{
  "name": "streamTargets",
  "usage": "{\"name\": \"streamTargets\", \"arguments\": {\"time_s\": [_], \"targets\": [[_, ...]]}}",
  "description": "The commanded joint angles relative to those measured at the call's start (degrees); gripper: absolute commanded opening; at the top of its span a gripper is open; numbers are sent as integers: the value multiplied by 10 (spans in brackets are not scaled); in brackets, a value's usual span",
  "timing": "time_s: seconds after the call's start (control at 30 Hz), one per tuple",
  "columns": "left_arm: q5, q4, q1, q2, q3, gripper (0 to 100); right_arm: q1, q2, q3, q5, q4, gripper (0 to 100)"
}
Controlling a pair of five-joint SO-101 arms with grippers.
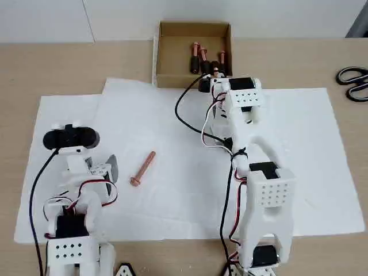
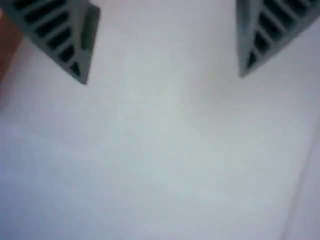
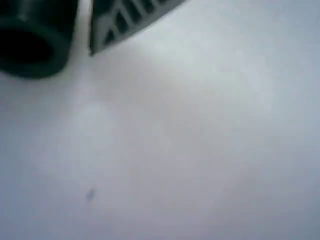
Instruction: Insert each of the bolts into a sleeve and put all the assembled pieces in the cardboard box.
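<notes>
Low over the white paper (image 1: 172, 126), left end effector (image 2: 162, 77) with fingers (image 2: 65, 35) spread wide, gripping nothing. Loose bolt (image 1: 143, 168) flat on the paper near it. At the cardboard box (image 1: 172, 52), by its near wall, right end effector (image 1: 214, 75); open or closed, cannot tell; black sleeve (image 3: 31, 42) close beside one finger (image 3: 130, 17). Four assembled pieces (image 1: 202, 57) inside the box.

Paper (image 1: 172, 126) around the bolt (image 1: 143, 168) lies open; right arm (image 1: 253, 144) crowds the cardboard box (image 1: 172, 54).
</notes>
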Motion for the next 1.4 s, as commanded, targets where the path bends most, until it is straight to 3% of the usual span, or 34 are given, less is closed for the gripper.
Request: {"name": "streamTargets", "arguments": {"time_s": [0.0,0.07,0.23,0.33,0.67,0.83,0.97,1.17,1.37], "targets": [[-3,-3,1,-9,-2,185,-1,7,4,3,-4,75],[-3,-3,1,-9,-2,185,0,7,4,3,-3,0],[-3,4,1,-6,-13,185,1,-12,-8,7,17,4],[-4,41,1,-5,-51,186,2,-58,-45,7,65,4],[-62,163,2,11,-211,188,8,-195,-47,8,72,4],[-127,218,5,172,-309,187,30,-227,-47,7,78,4],[-157,259,68,360,-407,185,57,-255,-47,7,80,4],[-163,269,145,607,-530,185,95,-293,-24,7,80,4],[-164,269,150,767,-596,150,122,-331,18,8,78,4]]}}
